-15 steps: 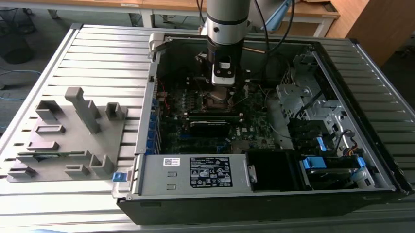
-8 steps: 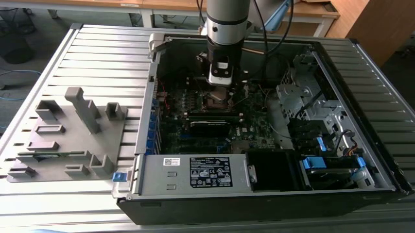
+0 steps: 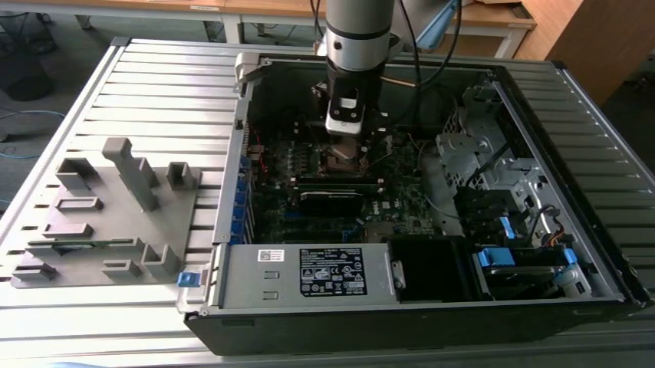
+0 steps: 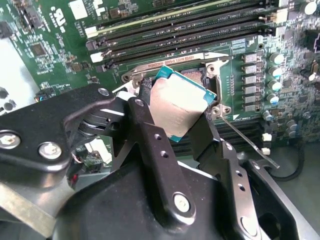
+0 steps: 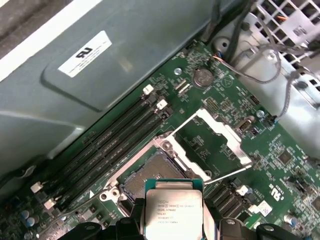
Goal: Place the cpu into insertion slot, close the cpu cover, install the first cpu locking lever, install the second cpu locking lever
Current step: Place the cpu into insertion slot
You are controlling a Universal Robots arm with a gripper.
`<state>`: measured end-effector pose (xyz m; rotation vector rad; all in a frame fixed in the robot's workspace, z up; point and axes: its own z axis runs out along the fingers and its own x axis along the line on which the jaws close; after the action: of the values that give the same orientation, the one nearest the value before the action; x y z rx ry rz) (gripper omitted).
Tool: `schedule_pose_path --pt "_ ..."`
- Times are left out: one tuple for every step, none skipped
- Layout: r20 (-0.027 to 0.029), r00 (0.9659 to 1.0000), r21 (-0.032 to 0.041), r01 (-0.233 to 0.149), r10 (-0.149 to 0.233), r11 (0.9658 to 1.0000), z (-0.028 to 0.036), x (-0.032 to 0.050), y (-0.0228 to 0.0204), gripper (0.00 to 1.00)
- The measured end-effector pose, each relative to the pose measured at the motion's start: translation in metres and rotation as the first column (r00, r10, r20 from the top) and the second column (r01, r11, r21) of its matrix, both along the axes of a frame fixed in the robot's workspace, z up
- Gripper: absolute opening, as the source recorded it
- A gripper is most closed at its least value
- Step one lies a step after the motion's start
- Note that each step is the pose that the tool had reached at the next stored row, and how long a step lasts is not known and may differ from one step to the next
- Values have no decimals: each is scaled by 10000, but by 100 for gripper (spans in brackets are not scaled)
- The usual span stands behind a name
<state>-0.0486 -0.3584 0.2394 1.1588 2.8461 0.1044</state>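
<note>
The tool (image 4: pixel 175 112) is clamping the cpu (image 5: pixel 173 210) by opposite edges, holding it just above the insertion slot (image 5: pixel 150 176), which is lying beneath the tool; the cpu cover (image 5: pixel 226 132) is standing open beyond.

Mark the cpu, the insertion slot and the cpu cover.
the cpu (image 5: pixel 173 210), first wrist view, middle of its metal top.
the insertion slot (image 5: pixel 148 173), first wrist view, bare contact field.
the cpu cover (image 5: pixel 227 135), first wrist view, one side bar of the open frame.
</note>
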Motion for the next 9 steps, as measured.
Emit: schedule_pose_path --pt "-1 9998 0 178 -178 9998 -1 0 0 54" --pt "-1 9994 -1 355 -355 9994 -2 0 0 54" --pt "-1 9986 -1 537 -537 9986 -3 0 0 54" --pt "-1 9973 -1 731 -731 9973 -5 0 0 54" --pt "-1 9958 -2 911 -911 9958 -6 0 0 54" --pt "-1 9940 -2 1090 -1090 9940 -7 0 0 54" --pt "-1 9919 -2 1268 -1268 9919 -9 0 0 54" --pt "-1 9895 -1 1447 -1447 9895 -11 0 0 54" --pt "-1 9867 -2 1624 -1624 9867 -12 0 0 54"
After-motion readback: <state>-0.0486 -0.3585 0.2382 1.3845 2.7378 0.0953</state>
